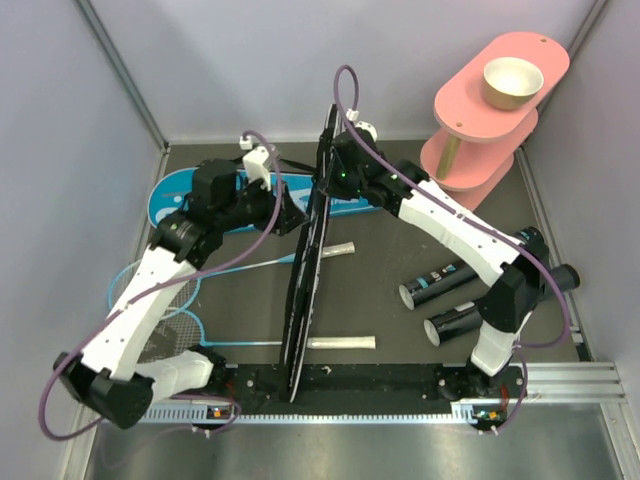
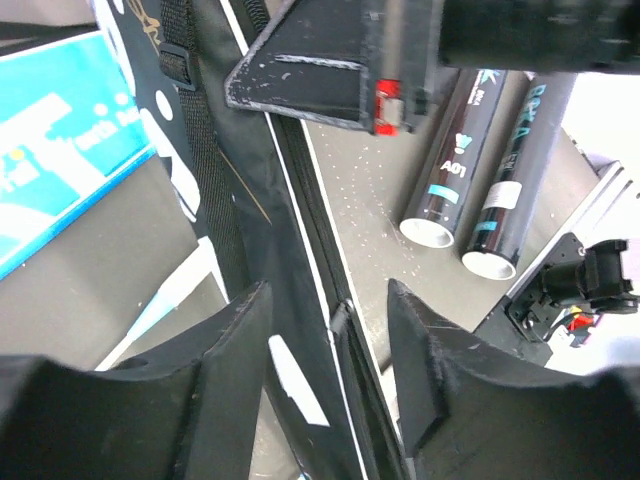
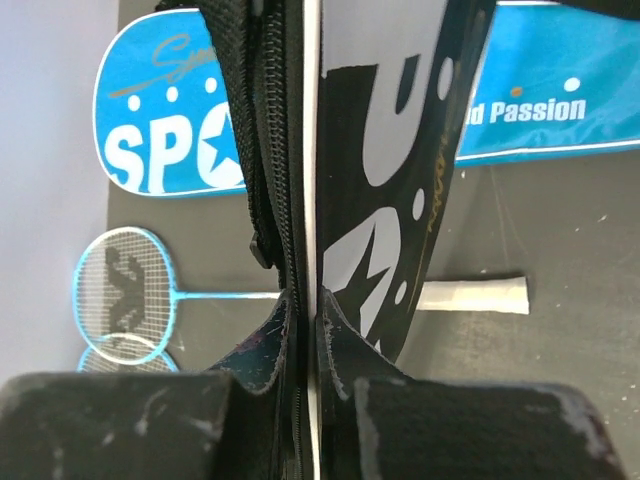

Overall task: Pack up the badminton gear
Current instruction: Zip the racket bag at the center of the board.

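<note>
Tension matters now: right gripper (image 3: 305,335) pinches the black racket bag (image 3: 350,110) upright between its jaws, so left gripper (image 2: 330,325) (spread, straddling the bag's edge) should close squarely.

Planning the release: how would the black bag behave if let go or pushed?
Probably floppy: the black bag bows slightly along its length while standing on edge. Likely to topple, since only the right gripper pinches it upright.

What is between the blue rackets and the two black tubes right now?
The black racket bag, standing on edge and pinched by the right gripper, plus two white racket handles; the top view shows it.
</note>
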`<move>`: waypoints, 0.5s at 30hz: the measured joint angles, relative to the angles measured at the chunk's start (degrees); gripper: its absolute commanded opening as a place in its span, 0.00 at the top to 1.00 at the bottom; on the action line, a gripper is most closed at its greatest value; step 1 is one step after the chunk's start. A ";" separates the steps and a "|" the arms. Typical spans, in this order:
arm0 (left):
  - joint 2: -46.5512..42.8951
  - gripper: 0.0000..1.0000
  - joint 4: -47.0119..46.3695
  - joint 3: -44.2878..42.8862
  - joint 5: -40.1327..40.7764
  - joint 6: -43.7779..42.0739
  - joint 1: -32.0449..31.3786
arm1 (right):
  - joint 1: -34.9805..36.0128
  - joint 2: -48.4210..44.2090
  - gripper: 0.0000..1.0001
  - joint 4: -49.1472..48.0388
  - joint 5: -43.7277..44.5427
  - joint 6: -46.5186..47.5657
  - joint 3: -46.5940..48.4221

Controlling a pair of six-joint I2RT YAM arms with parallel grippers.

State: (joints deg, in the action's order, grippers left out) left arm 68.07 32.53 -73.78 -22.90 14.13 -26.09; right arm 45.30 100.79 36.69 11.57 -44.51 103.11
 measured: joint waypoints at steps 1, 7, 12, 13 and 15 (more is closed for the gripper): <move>-1.95 0.55 0.85 0.15 0.07 -0.44 0.02 | -0.02 0.09 1.00 0.20 0.24 0.79 0.00; -6.73 0.50 3.96 0.39 -1.36 -2.34 0.00 | 0.04 0.11 1.00 1.68 0.87 5.77 0.11; -1.70 0.55 4.74 0.39 -7.43 -5.92 0.00 | 0.02 0.11 1.00 2.03 -0.68 9.33 0.11; -0.26 0.55 5.14 0.39 -8.55 -6.91 -0.04 | 0.02 0.11 1.00 1.92 -1.31 10.03 0.11; 2.58 0.53 6.21 0.39 -10.40 -8.52 -0.28 | -0.11 0.11 1.00 1.81 -2.80 11.06 0.11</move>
State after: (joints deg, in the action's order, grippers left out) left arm 70.65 38.74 -73.38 -33.30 5.61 -26.37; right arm 45.19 100.90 38.50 8.78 -33.45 103.22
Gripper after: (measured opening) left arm 0.450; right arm 0.031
